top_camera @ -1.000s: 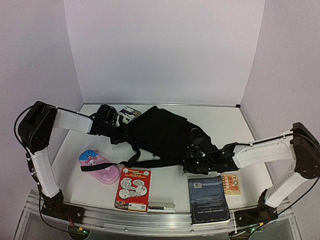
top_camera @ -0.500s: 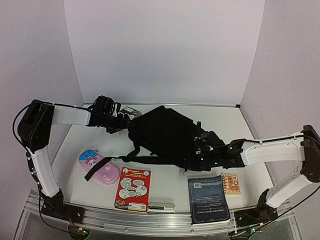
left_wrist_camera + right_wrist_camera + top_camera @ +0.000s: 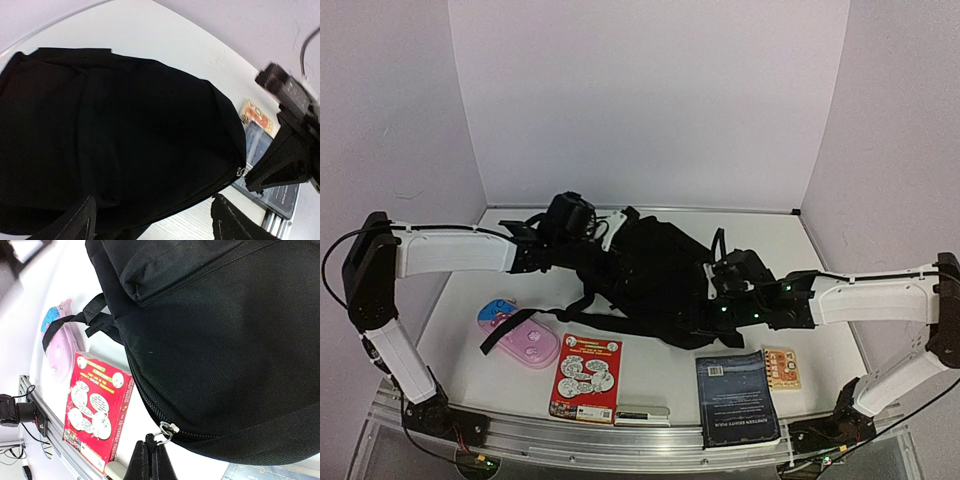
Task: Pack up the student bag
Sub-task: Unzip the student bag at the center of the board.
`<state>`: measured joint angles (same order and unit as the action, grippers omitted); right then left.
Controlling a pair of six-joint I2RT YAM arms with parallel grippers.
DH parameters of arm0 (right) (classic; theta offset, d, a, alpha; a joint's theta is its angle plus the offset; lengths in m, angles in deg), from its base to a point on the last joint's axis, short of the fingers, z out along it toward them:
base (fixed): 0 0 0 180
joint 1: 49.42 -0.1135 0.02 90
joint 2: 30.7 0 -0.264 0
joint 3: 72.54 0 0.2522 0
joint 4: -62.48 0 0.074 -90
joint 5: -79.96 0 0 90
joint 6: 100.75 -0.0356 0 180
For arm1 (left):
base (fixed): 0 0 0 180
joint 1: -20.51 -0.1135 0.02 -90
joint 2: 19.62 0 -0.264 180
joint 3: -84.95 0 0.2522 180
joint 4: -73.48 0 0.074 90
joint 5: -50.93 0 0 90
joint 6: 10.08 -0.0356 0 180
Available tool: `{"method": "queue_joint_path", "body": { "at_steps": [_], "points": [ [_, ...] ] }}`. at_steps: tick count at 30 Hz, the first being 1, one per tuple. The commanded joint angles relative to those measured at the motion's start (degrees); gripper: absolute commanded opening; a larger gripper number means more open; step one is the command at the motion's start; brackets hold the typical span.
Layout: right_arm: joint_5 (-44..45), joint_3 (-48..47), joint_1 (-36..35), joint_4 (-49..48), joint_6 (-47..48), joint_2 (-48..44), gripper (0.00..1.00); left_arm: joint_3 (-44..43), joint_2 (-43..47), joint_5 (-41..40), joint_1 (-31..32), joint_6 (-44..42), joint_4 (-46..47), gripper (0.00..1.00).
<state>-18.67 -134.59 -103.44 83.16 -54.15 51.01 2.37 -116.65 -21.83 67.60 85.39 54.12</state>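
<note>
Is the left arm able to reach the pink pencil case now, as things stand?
Probably yes. The left gripper is open and empty above the student bag, and the pink pencil case lies uncovered on its side; only a bag strap crosses it.

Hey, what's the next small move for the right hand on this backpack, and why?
Probably draw the zipper pull along its track to open the student bag. The right hand is shut, apparently pinching that pull, the zipper looks closed, and the red book and pink pencil case lie outside. The left hand hangs open above the bag.
</note>
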Motion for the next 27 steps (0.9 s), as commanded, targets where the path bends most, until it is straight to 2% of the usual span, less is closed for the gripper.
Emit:
{"method": "queue_joint_path", "body": {
  "at_steps": [1, 3, 7, 17, 21, 27],
  "points": [
    [0.7, -1.7, -0.1, -2.4, -1.1, -2.6, 0.00, -1.8, -2.8, 3.3, 2.6, -8.1, 2.7, 0.78],
    [1.5, -1.4, -0.1, -2.5, -1.7, -2.8, 0.00, -2.2, -4.4, 4.5, 3.7, -7.6, 3.7, 0.78],
    [1.7, -1.4, -0.1, -2.7, -2.0, -2.8, 0.00, -6.3, -9.0, 4.5, 5.7, -8.6, -0.2, 0.76],
    [2.1, -1.2, -0.1, -2.8, -2.4, -2.3, 0.00, -10.2, -13.1, 3.9, 7.8, -8.1, -1.4, 0.69],
    [3.7, -1.1, -0.1, -2.7, -3.4, -2.0, 0.00, -9.2, -13.1, 4.2, 8.2, -7.4, -1.5, 0.52],
    [6.0, -1.9, -0.1, -1.9, -4.4, -1.5, 0.00, -7.6, -13.3, 4.2, 8.7, -5.2, -1.4, 0.15]
  ]
}}
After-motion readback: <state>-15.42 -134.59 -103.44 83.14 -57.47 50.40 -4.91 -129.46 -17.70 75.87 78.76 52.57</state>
